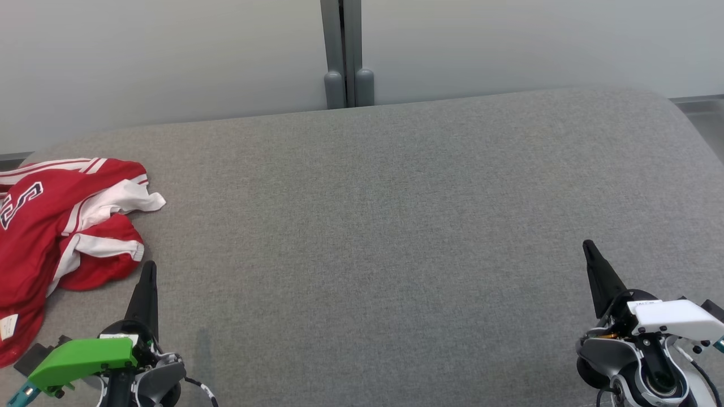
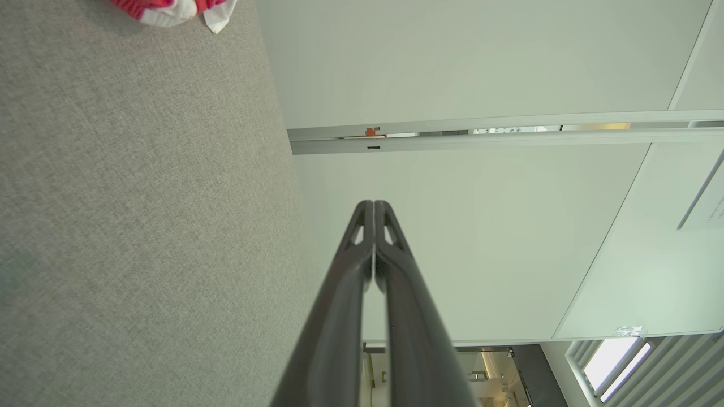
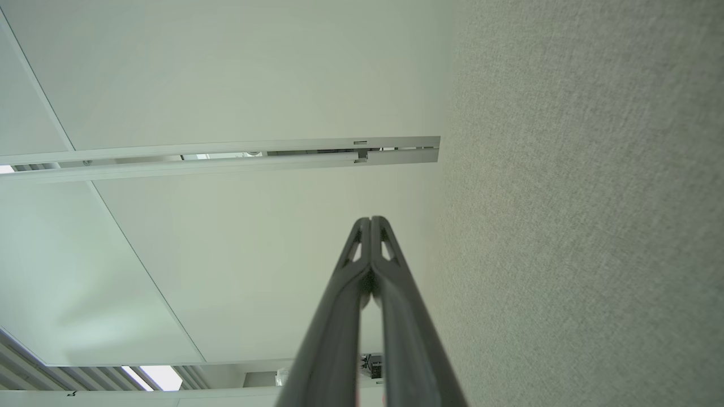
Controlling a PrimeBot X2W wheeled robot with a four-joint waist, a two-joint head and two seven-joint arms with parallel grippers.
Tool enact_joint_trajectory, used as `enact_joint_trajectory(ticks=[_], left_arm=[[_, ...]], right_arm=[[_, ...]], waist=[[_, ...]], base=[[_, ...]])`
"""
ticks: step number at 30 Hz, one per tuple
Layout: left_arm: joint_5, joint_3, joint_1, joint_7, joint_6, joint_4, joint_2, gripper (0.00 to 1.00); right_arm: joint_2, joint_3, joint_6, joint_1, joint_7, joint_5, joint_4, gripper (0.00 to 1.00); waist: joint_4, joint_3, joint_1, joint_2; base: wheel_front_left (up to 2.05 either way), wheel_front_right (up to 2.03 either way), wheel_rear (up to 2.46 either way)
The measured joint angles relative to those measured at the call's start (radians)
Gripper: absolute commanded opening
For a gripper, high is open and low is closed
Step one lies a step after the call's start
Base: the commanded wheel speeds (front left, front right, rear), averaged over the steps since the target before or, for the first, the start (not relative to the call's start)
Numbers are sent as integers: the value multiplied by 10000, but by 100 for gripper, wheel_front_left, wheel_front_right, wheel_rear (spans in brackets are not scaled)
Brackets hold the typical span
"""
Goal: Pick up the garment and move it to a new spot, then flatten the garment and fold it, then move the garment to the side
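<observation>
The garment [image 1: 51,226] is a red jersey with white trim and dark lettering, lying crumpled at the left edge of the grey fabric surface [image 1: 367,226]; a corner of the garment [image 2: 175,10] peeks in at the top of the left wrist view. My left gripper [image 1: 149,265] rests just right of and below the garment, apart from it, fingers pressed together and holding nothing. The same shut left gripper [image 2: 373,203] points past the surface toward the wall. My right gripper [image 1: 588,244] sits at the lower right, far from the garment, also shut and empty; the right gripper [image 3: 370,219] shows its fingers touching.
A pale wall [image 1: 169,56] with a grey vertical post [image 1: 342,53] stands behind the surface. The surface's rounded far corner [image 1: 673,107] is at the upper right.
</observation>
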Motion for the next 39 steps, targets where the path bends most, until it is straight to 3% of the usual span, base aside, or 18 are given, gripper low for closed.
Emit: enact_joint_trajectory(ticks=[1, 2, 8, 17, 39], left_arm=[[0, 0, 0, 0, -2, 0, 0, 0], [0, 0, 3, -2, 0, 13, -2, 100], [2, -73, 410, -29, 2, 453, -92, 100], [468, -276, 439, -476, 2, 140, -96, 100], [4025, -951, 437, -1423, 782, -892, -88, 100]], right_arm=[[0, 0, 0, 0, 0, 0, 0, 0], [2, 0, 0, 3, -2, 0, 13, 100], [119, 25, -4, 446, -31, -4, 445, 100], [113, 163, -2, 585, -476, -750, 65, 100], [82, 401, -2, 814, -1404, -4341, -1026, 100]], waist=[[0, 0, 0, 0], [0, 0, 0, 0], [1, 2, 0, 0], [9, 13, 0, 0], [28, 27, 0, 0]], base=[[0, 0, 0], [0, 0, 0], [0, 0, 0], [0, 0, 0], [0, 0, 0]])
